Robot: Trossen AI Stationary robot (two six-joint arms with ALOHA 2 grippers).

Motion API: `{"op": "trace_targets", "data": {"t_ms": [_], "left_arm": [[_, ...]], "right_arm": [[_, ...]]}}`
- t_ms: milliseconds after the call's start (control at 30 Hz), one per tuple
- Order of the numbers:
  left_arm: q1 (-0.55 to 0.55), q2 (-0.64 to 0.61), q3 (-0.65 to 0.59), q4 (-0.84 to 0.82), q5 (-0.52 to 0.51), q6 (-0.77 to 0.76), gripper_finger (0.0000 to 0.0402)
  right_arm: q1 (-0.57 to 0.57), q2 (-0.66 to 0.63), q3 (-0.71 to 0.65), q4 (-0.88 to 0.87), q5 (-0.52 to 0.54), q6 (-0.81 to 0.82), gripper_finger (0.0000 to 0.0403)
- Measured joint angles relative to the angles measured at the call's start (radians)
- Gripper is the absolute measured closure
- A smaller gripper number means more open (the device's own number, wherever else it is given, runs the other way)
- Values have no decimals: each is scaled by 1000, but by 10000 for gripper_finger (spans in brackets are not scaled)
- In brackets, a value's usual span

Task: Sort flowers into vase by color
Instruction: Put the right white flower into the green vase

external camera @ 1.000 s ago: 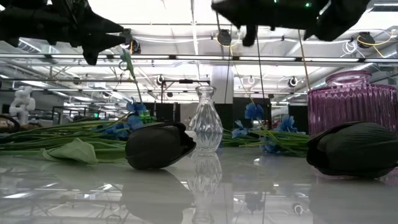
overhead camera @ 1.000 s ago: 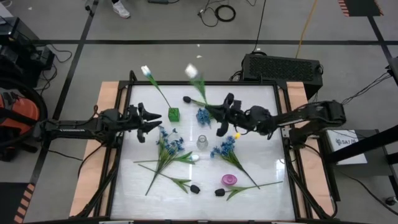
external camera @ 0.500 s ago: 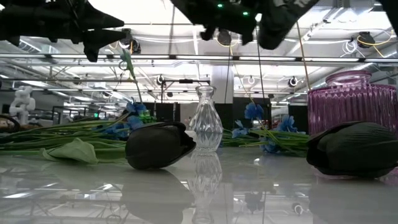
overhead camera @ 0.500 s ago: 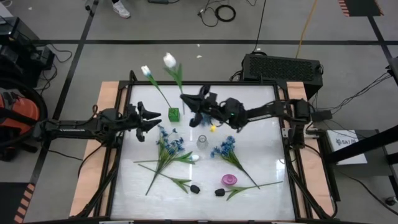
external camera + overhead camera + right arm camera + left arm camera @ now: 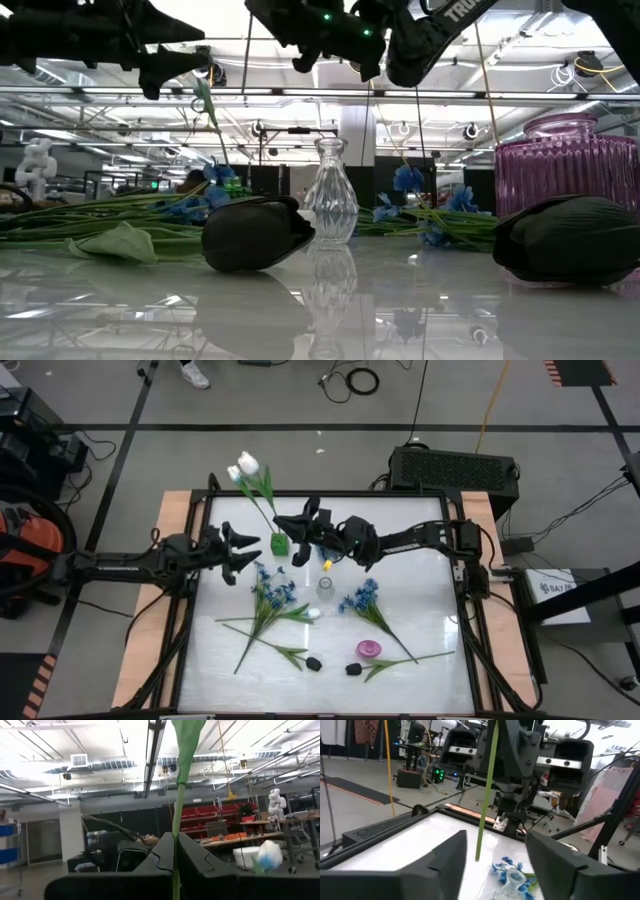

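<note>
My right gripper (image 5: 291, 528) hangs over the far middle of the table, shut on a white tulip whose bloom (image 5: 247, 463) leans out past the far edge. Close beside it stands a small green vase (image 5: 279, 544) with another white tulip (image 5: 233, 475) in it. My left gripper (image 5: 247, 552) is open and hovers just left of the green vase. In the left wrist view the held stem (image 5: 487, 795) stands ahead of the left gripper (image 5: 495, 865). Blue sprays (image 5: 272, 588) and black tulip buds (image 5: 313, 662) lie on the table. My right gripper pinches the tulip's green stem (image 5: 175, 851) between its two fingers, which lie across it. The tulip is lifted clear and stands nearly upright, its bloom above the fingers. The stem's lower end (image 5: 477, 856) hangs free above the table.
A clear glass vase (image 5: 325, 590) stands mid-table and a purple vase (image 5: 368, 649) nearer the near edge. More blue blooms (image 5: 362, 597), a second black bud (image 5: 352, 670) and a lying white tulip (image 5: 312, 613) are spread over the near half. A black box (image 5: 455, 468) sits beyond the far edge.
My right gripper has swung from the table's middle right toward its left, staying shut and carrying the white tulip with it. It now hangs beside the green vase. The bloom has travelled left along the far edge.
</note>
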Motion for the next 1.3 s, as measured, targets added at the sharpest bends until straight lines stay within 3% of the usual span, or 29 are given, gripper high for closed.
{"op": "trace_targets", "data": {"t_ms": [167, 367, 667, 1067, 1300], "left_arm": [[-6, 80, 0, 94, 7, 1, 116], [-7, 202, 0, 202, 22, 65, 105], [-52, 349, 0, 379, 36, 178, 139], [-46, 494, 0, 502, 32, 184, 174], [-31, 504, 0, 510, 28, 184, 219]], "right_arm": [[3, -2, 0, -1, -25, 2, 401], [7, -2, 0, -24, -81, 1, 401], [10, -2, 0, -50, -178, -29, 401], [-7, -3, 0, -61, -179, -26, 401], [-7, -3, 0, -65, -179, -24, 401]]}}
